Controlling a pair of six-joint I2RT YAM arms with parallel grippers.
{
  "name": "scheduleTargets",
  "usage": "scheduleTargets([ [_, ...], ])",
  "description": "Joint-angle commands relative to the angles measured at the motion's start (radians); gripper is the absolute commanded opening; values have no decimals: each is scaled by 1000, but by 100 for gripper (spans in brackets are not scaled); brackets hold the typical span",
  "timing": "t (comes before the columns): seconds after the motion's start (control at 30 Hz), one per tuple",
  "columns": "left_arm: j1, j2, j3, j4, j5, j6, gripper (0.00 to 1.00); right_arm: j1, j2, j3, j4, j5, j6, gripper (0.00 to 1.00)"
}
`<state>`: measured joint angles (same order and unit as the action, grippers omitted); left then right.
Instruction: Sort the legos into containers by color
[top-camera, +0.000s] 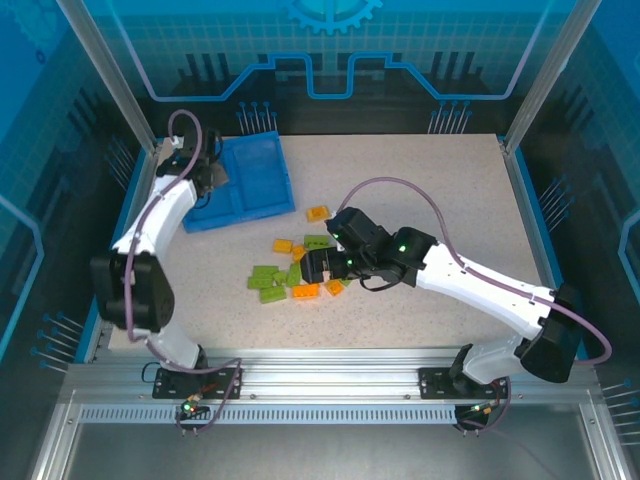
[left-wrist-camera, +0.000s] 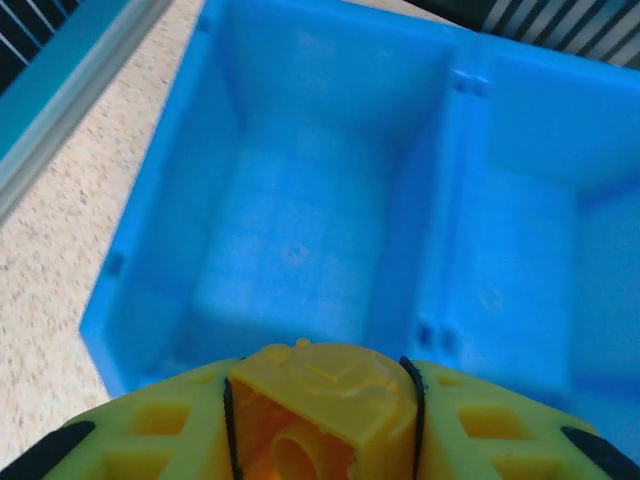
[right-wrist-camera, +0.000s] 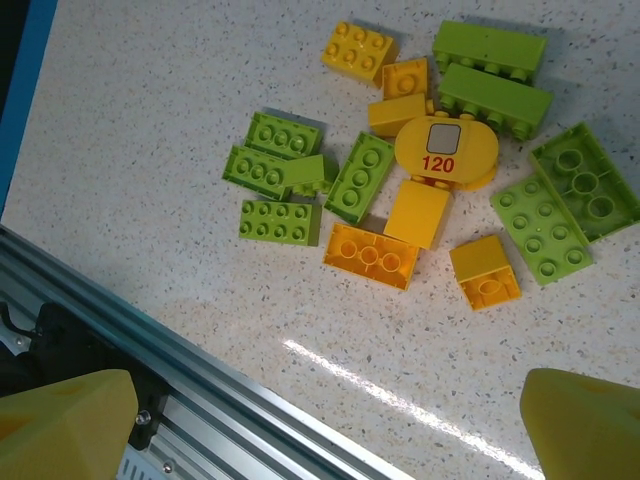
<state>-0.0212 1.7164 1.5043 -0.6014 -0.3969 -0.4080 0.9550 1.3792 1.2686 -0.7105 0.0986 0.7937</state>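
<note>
Misplacement threatens: the left gripper (top-camera: 210, 180), clenched on an orange studded plastic brick (left-wrist-camera: 320, 395), hangs at the nine-o'clock rim of the shallow blue plastic tray (left-wrist-camera: 150, 250) beside its divider (left-wrist-camera: 430, 230), so release may bounce it astray; the released right gripper (top-camera: 312, 267) hovers over loose orange and green bricks (right-wrist-camera: 415, 212) at five o'clock.

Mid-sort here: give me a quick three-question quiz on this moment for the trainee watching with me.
1. True or false: the left gripper holds an orange brick at the blue tray.
2. Choose one: the right gripper is A) shut on a green brick, B) open above the lego pile, C) inside the tray.
3. Fill in: the oval orange piece is printed with the number ___.
Key: 1 true; 2 B; 3 120.
</note>
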Motion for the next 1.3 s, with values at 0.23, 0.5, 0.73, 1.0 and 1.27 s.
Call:
scheduleTargets([
  [0.23,101,388,309,-97,37,23,38,7,-122,-52,-37,60,39,100],
  [0.5,114,377,307,-96,89,2,52,6,-159,-66,-48,87,54,100],
  [0.73,113,184,198,-82,172,-40,54,5,-152,-60,-48,106,47,100],
  [1.0,13,-337,-245,19,356,-180,55,-24,-106,-61,-28,110,29,100],
  [1.27,-280,-535,-531,-61,299,-237,60,-48,-22,-25,-18,45,-4,100],
])
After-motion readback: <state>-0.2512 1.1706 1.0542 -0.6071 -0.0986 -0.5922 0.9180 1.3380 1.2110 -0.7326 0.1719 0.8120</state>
